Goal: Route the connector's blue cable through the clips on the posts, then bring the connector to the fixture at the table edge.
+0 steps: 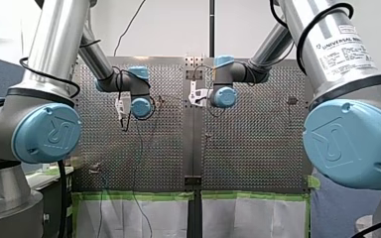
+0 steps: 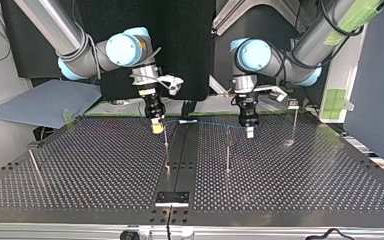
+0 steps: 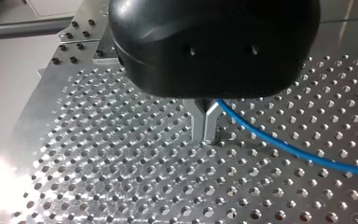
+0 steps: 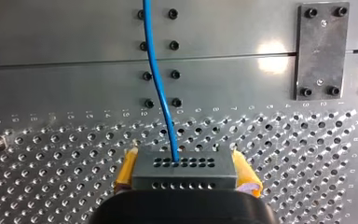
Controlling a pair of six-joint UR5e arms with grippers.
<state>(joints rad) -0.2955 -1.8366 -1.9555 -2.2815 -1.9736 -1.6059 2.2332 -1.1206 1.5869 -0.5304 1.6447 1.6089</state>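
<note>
my right end effector (image 4: 186, 175) pinches the connector (image 4: 185, 169), and at its 3 o'clock in the top view my left end effector (image 3: 205, 128) nips the blue cable (image 3: 279, 147), likely to hold it taut for routing.

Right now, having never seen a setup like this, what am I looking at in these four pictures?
These are two silver robot arms with blue joints, my left arm and my right arm, working over a perforated metal table. One picture looks from behind the arms. One faces them from across the table, so the sides swap there. The other two come from cameras on the wrists. Each arm ends in a two-fingered tool. My right tool, with yellow pads, grips a dark grey rectangular connector. A thin blue cable runs from the connector to my left tool, whose metal fingers appear closed on it. Thin upright metal posts stand on the table.
</note>
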